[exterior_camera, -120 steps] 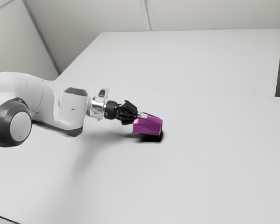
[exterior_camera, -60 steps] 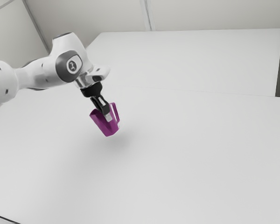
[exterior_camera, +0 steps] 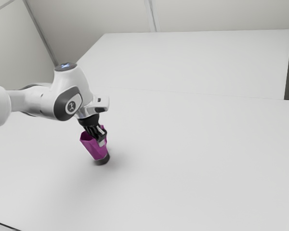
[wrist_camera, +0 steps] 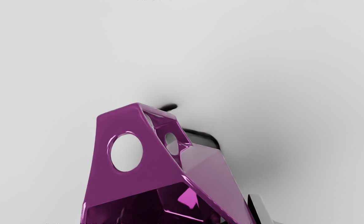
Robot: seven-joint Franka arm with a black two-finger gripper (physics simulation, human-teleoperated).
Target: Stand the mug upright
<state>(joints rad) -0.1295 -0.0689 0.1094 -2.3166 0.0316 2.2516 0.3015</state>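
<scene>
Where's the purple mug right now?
In the exterior view, the purple mug is toward the view's left, below the arm, tilted in the gripper, with the white table beneath it.

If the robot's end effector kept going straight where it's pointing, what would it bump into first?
Most likely the white table: the end effector slants down toward it. The tilted mug it grips might touch first; the gap is unclear.
</scene>
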